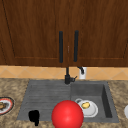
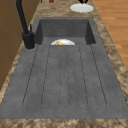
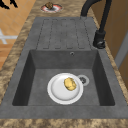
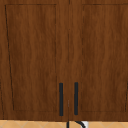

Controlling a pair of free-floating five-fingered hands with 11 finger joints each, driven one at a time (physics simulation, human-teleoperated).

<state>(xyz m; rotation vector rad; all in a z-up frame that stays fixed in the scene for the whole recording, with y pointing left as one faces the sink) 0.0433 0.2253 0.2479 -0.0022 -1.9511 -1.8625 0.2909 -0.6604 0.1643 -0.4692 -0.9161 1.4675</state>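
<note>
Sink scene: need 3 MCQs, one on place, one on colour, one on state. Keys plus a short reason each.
1. Where does the white plate with the yellow food lie?
A. On the grooved drainboard
B. In the sink basin
C. On the floor

2. What colour is the big ball at the front of the sink?
A. Red
B. Blue
C. Green

3. How do the wall cabinet doors stand?
A. Both wide open
B. One open
C. Both closed

Answers:
1. B: in the right side view the plate lies on the basin floor, beside the drain.
2. A: it shows plainly red in the front view, with the left hand to its left.
3. C: the upper view shows both doors flush, with the two dark handles side by side.
</note>
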